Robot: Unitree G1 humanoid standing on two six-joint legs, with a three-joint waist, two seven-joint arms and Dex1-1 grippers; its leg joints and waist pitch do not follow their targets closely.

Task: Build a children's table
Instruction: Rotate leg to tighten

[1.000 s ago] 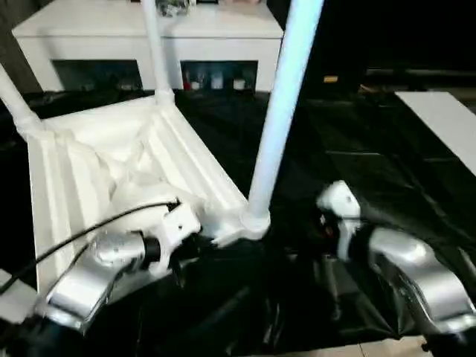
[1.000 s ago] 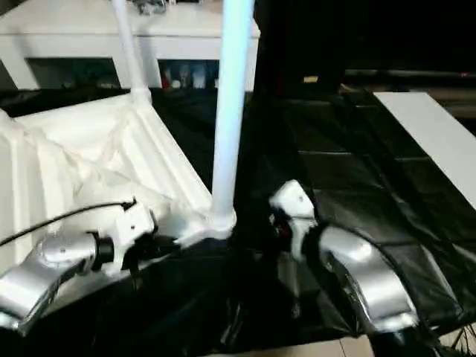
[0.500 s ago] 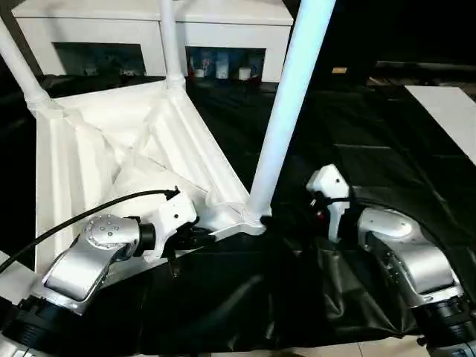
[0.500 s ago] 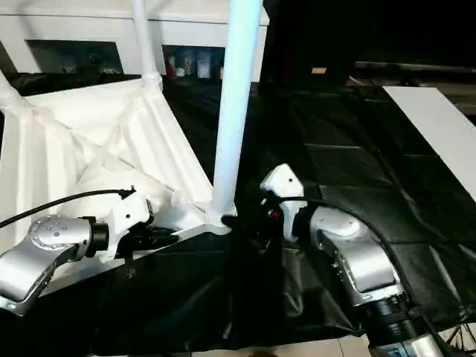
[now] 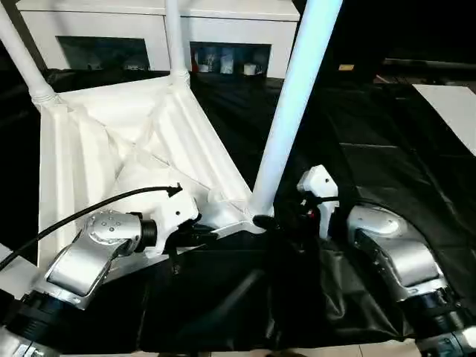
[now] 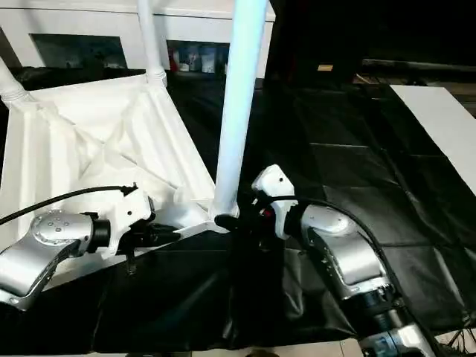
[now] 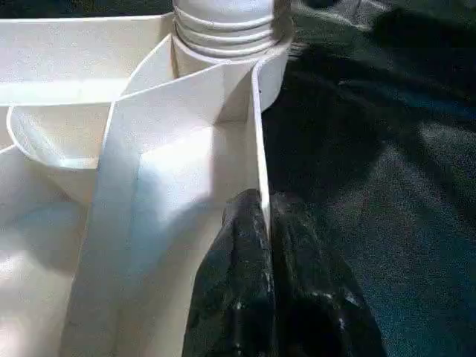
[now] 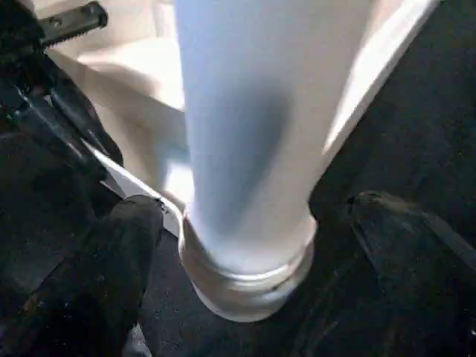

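Note:
The children's table top lies upside down on a black sheet, its ribbed underside facing up. Three white legs stand in its corner sockets: a near one and two at the far corners. My left gripper is shut on the top's thin rim wall, close to the near leg's socket. My right gripper is open around the base of the near leg. One finger stands on each side of the leg, with a gap to it.
A white cabinet with glass doors stands behind the table top. A white board lies at the far right on the black sheet. A strip of light floor shows at the sheet's near edge.
My right gripper has opened wider and moved left to the near leg's base, its fingers now on either side of it. The left gripper has kept its hold on the rim. The camera has shifted.

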